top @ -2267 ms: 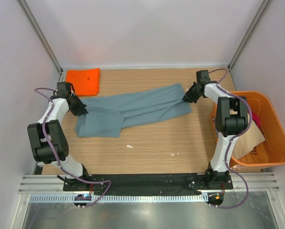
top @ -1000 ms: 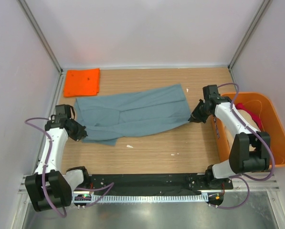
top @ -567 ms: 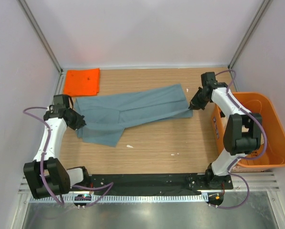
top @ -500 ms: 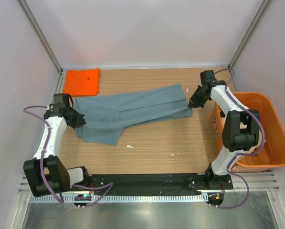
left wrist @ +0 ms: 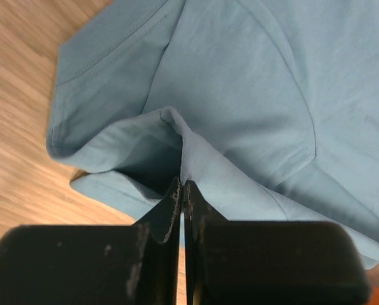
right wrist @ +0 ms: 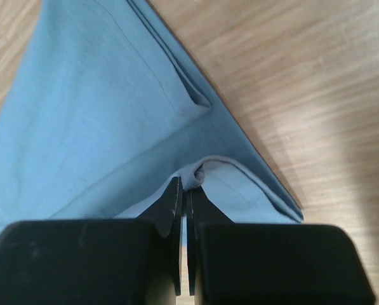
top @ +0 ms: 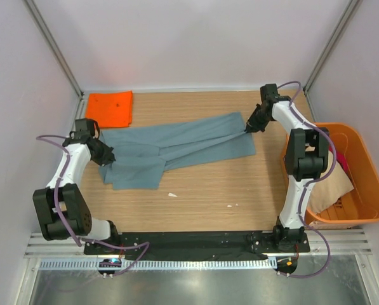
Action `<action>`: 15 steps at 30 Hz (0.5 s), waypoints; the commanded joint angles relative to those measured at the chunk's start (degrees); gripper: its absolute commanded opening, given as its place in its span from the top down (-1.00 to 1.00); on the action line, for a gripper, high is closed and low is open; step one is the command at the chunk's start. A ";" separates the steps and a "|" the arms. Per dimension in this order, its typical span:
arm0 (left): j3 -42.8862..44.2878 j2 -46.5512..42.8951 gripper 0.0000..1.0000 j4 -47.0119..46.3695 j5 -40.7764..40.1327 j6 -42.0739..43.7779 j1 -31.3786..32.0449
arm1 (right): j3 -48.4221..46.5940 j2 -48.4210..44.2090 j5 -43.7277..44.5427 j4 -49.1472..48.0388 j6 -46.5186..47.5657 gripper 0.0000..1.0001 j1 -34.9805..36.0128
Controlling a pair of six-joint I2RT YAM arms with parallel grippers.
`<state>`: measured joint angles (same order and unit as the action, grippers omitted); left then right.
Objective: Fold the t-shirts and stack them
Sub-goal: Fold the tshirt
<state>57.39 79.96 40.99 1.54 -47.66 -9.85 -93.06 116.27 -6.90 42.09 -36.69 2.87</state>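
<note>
1. Grey-blue t-shirt point(top: 176, 149): it lies mid-table point(top: 208, 190), stretched left to right as a long band with one lengthwise lap doubled over itself. You have it pinched at both ends, probably to keep the fold line taut while the edge is carried over.
2. Orange tub point(top: 367, 203): it sits at the right edge with beige cloth point(top: 332, 187) inside, likely shirts still waiting.
3. Orange t-shirt point(top: 110, 108): it is folded flat in the far-left corner, just clear of the grey-blue one. I read it as the start of the stack.
4. Left gripper point(top: 106, 157): the jaws are clamped on a ridge of cloth at the shirt's left end. Your wrist view shows the fabric tented up into them.
5. Right gripper point(top: 247, 127): it is closed tight on a fold midway along the shirt's right end.
6. Change: a second ago the shirt lay spread wider. Both grippers now sit farther from the near edge, and the band is narrower.
</note>
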 commanded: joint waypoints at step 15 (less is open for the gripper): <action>6.25 9.15 1.00 -4.87 -1.10 -0.15 0.09 | -11.53 9.68 -0.57 1.07 2.41 0.83 -0.41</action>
<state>61.49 88.33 38.54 1.52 -47.68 -9.85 -101.21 125.40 -7.66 43.33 -35.79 2.87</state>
